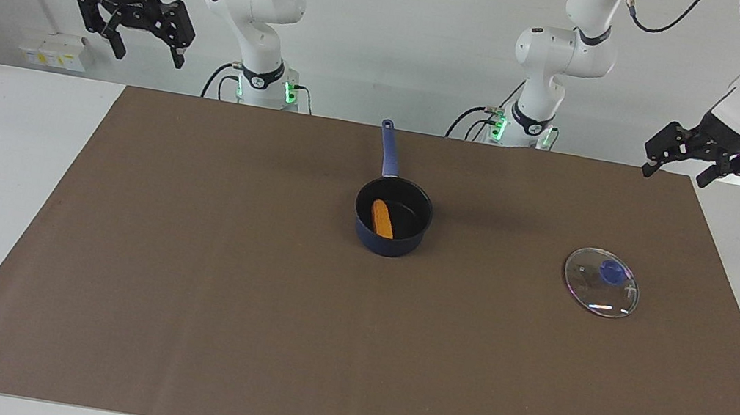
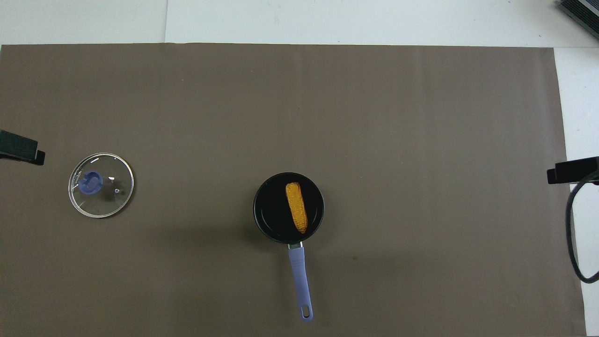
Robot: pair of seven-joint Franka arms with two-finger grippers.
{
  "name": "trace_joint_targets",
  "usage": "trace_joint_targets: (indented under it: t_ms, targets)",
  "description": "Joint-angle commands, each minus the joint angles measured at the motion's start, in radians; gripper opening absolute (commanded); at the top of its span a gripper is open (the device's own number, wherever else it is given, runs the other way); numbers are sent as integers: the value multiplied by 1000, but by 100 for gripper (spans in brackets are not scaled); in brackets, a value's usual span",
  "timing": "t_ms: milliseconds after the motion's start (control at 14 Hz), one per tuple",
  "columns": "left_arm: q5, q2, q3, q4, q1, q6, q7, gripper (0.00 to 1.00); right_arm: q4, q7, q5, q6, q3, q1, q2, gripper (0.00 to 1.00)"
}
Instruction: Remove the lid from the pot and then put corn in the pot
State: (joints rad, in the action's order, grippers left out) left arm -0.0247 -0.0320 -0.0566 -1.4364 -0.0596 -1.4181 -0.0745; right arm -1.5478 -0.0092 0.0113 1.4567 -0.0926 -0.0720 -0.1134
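Facing view: both arms are drawn up near their bases, well clear of the task's things.
Pot: the pot [image 1: 392,224] stands on the brown mat [image 1: 245,336] midway between the two arms, its handle [image 1: 389,150] pointing straight toward the robots.
Corn: the corn [image 1: 382,218] lies flat inside the pot, its long axis running roughly along the line of the handle, toward the right arm's half of the bowl.
Lid: the lid [image 1: 601,282] rests flat on the mat, knob up, well apart from the pot, toward the left arm's end of the surface.
Left hand: the left hand [image 1: 675,170] hangs in the air over the mat's edge at its own end, fingers spread, holding nothing; it is the hand closer to the lid.
Right hand: the right hand [image 1: 148,51] is raised high over its end of the surface, fingers spread and empty; it waits.
Key relation: the pot sits about evenly between the hands, so neither has a clear advantage toward it.
Progress: judged from how things lie, the lid is off and the corn is in, so both steps look done.
Next move: probably none beyond settling the arms at rest.
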Motion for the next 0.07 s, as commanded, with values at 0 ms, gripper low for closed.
trace_joint_targets:
  t_ms: [0]
  targets:
    - [6, 12, 1, -2, 4, 16, -1, 100, -20, -28, -1, -10, 7, 11, -22, 100]
